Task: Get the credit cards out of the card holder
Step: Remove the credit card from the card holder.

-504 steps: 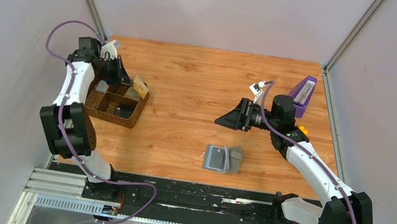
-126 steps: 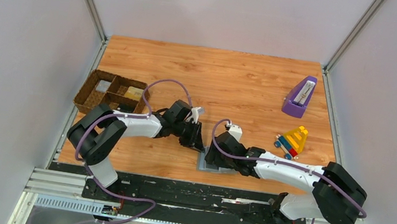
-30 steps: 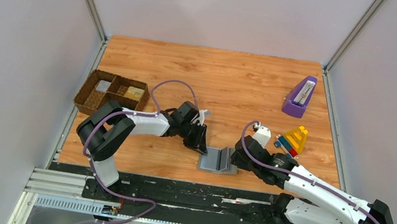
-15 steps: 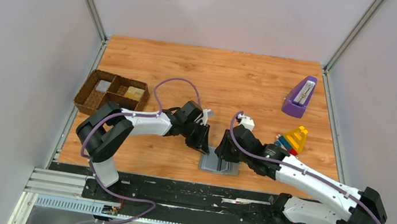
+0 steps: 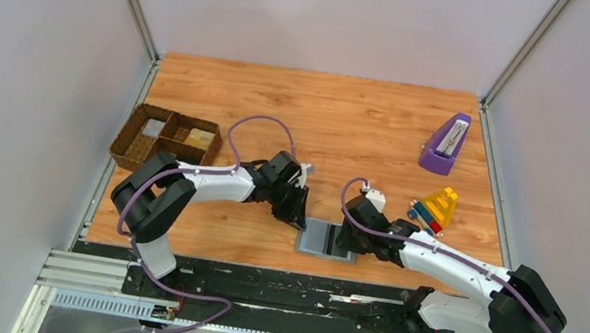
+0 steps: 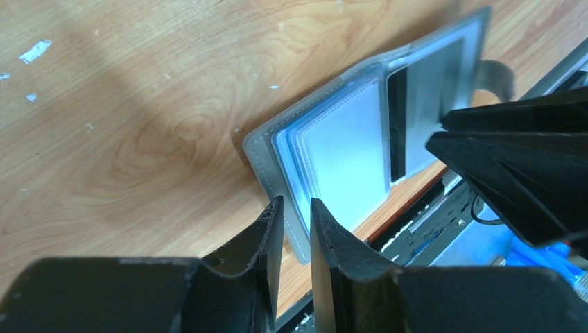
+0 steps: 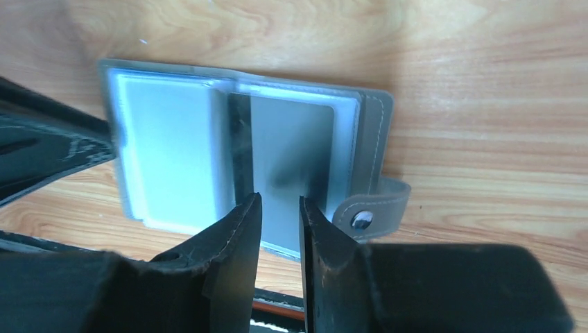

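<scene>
Extraction underway: left gripper (image 6: 295, 202) is at the card holder (image 6: 258, 147) edge; right gripper (image 7: 279, 200), grip unclear, must clamp 1 card (image 7: 298, 146) and pull.

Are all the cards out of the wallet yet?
Not yet. A tan card and a pale one lie in the brown tray. The left tool is at the open card holder; the right tool straddles a striped card still in its pocket.
</scene>
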Available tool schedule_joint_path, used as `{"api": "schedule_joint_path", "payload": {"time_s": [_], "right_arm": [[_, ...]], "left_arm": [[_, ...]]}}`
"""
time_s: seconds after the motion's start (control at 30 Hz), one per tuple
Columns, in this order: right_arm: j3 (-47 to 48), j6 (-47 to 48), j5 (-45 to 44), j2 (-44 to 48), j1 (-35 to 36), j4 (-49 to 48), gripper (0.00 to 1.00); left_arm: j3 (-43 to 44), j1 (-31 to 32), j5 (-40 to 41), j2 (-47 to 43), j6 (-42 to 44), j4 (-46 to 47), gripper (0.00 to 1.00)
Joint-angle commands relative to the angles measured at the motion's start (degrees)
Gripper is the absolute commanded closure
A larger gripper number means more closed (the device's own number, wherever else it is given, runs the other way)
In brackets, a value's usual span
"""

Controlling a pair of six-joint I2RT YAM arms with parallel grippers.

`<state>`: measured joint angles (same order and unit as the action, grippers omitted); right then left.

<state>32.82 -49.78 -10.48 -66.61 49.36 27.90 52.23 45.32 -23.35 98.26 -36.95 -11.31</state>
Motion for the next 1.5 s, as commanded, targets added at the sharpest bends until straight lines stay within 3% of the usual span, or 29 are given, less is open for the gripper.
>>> {"api": "schedule_joint_path", "payload": {"time_s": [0.0,0.33,0.7,1.47], "right_arm": [[-2.37,-1.77,0.44,0.97,-0.37,-4.58,0.73],[-6.06,-2.04,0.78,3.11,-1.76,-7.65,0.76],[-9.25,-2.75,2.49,5.93,-3.0,-9.5,0.76],[-11.55,-4.44,2.7,7.78,-3.77,-10.85,0.76]], "left_arm": [[4.09,1.44,0.81,-4.32,0.31,-0.73,0.72],[4.7,6.0,-0.3,-2.69,-5.21,8.07,0.72],[1.94,7.05,-1.46,5.4,-9.11,20.62,0.73],[4.12,9.79,6.59,8.51,-13.15,11.66,0.68]]}}
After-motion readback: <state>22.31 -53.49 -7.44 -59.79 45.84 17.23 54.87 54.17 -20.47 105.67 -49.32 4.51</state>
